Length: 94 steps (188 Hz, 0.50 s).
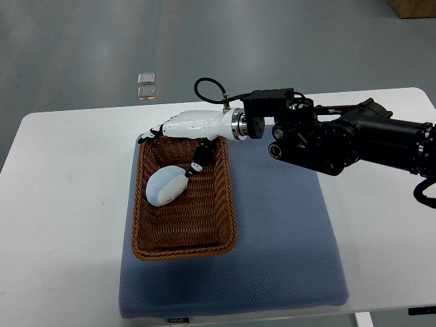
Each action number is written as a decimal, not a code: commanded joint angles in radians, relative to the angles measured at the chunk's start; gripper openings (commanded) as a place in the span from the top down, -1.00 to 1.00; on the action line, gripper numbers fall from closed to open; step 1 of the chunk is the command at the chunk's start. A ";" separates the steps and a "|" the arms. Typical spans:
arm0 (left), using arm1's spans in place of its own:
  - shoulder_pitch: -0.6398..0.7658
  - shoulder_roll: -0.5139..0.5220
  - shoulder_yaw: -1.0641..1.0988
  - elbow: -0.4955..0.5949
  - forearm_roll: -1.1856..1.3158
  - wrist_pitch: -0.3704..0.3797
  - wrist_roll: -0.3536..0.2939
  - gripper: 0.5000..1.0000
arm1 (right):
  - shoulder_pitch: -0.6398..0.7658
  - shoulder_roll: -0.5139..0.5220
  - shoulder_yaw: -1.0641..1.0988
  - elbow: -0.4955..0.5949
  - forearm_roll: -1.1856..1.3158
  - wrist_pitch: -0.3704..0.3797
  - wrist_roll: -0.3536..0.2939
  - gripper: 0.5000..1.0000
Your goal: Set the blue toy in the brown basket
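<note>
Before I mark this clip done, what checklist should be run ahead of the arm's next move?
1. Blue toy inside the brown basket: ok.
2. Toy resting on the basket floor: cannot tell.
3. Right hand released from the toy: cannot tell; one fingertip sits right at its edge.
4. Basket upright on the blue mat: ok.
5. Hand clear of the basket's far rim for withdrawal: not ok, it hangs right over it.

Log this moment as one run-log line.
right hand: over basket's far end, fingers spread, holding nothing | blue toy: lying inside brown basket | basket: on blue mat | left hand: out of view
</note>
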 commanded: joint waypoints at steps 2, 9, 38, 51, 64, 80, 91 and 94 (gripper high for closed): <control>0.000 0.000 0.000 0.000 0.001 0.000 0.000 -1.00 | -0.025 -0.027 0.034 -0.004 0.072 -0.032 -0.001 -0.63; 0.000 0.000 0.000 0.000 -0.001 0.000 0.000 -1.00 | -0.032 -0.044 0.051 -0.004 0.106 -0.040 -0.003 -0.63; 0.000 0.000 0.000 0.000 0.001 0.000 -0.002 -1.00 | -0.088 -0.121 0.129 -0.004 0.270 -0.046 -0.046 -0.63; 0.000 0.000 0.000 0.000 0.001 0.000 0.000 -1.00 | -0.140 -0.158 0.208 -0.005 0.346 -0.056 -0.067 -0.63; 0.000 0.000 0.000 0.000 0.001 0.000 0.000 -1.00 | -0.196 -0.179 0.294 -0.016 0.406 -0.075 -0.084 -0.63; 0.000 0.000 0.000 0.000 0.001 0.000 0.000 -1.00 | -0.267 -0.193 0.412 -0.047 0.478 -0.087 -0.106 -0.63; 0.000 0.000 0.000 0.000 0.001 0.000 0.000 -1.00 | -0.308 -0.195 0.478 -0.068 0.514 -0.089 -0.110 -0.63; 0.000 0.000 0.000 0.000 0.001 0.000 0.000 -1.00 | -0.322 -0.195 0.499 -0.076 0.526 -0.090 -0.110 -0.63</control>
